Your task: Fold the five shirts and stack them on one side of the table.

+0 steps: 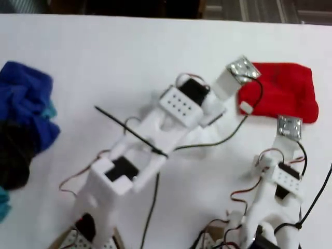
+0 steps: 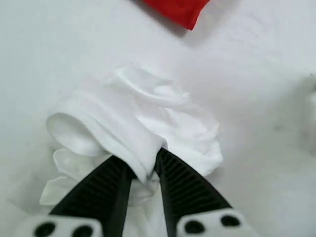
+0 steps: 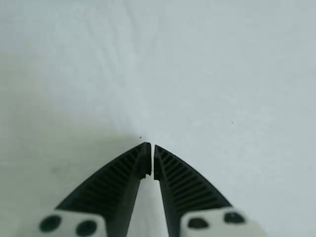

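- L tool (image 2: 145, 165): nearest the lens. Black ribbed fingers clamped on a fold of the white shirt (image 2: 148, 113).
- White shirt: bunched and rumpled, not flat. Most of it rests on the worktop (image 2: 256, 148), with a rolled edge beside the fingers. The red shirt (image 2: 180, 11) is near it and they don't touch.
- R tool (image 3: 150, 158): fingers closed tip to tip, nothing between them, over bare worktop.
- High view: red shirt (image 1: 282, 93) at approx. 2 o'clock, lying flat as a neat rectangle. It looks folded, prob. the start of the stack.
- High view: pile of shirts (image 1: 23, 104) at 9 o'clock by the worktop edge (blue, black, a bit of teal), all crumpled and well apart from the arms.
- Step (judged): shirt no. 2, the white one, is gripped but not yet spread. Approx. 1 of 5 done.
- Next needs: lay the white shirt out flat before any fold. R tool must open and take a second edge or corner so the cloth can be pulled taut.
- Watch: white cloth on white worktop makes edges hard to pick out. Keep the spread clear of the red shirt.
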You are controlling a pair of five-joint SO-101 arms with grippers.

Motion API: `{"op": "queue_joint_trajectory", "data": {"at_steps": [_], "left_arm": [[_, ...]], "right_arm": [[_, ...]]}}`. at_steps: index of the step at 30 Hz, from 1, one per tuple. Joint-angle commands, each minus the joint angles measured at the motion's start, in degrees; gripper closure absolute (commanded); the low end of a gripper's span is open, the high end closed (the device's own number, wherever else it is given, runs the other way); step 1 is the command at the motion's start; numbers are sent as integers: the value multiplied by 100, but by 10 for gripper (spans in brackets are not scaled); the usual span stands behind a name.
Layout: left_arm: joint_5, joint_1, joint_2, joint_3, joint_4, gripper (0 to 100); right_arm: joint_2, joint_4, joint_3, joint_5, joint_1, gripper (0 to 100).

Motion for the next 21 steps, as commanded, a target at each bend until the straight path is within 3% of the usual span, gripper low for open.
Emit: {"op": "queue_joint_trajectory", "data": {"at_steps": [1, 5, 7, 12, 16, 20, 21], "left_arm": [[9, 62, -44, -259, -97, 939], [35, 35, -62, -259, -88, 779], [44, 35, -97, -268, -105, 757], [9, -220, -97, -1051, 273, 783], [0, -818, -26, -1516, 800, 801], [-9, -1530, 264, -1138, 888, 995], [-18, -1626, 378, -1068, 888, 957]], "right_arm": [[-215, -75, -35, -44, 40, 978], [-207, -75, -35, -44, 40, 978], [-207, -75, -35, -44, 40, 978], [-198, -75, -35, -35, 40, 978], [-198, -75, -35, -35, 40, 978], [-207, -75, -35, -35, 40, 978], [-207, -75, -35, -35, 40, 978]]}}
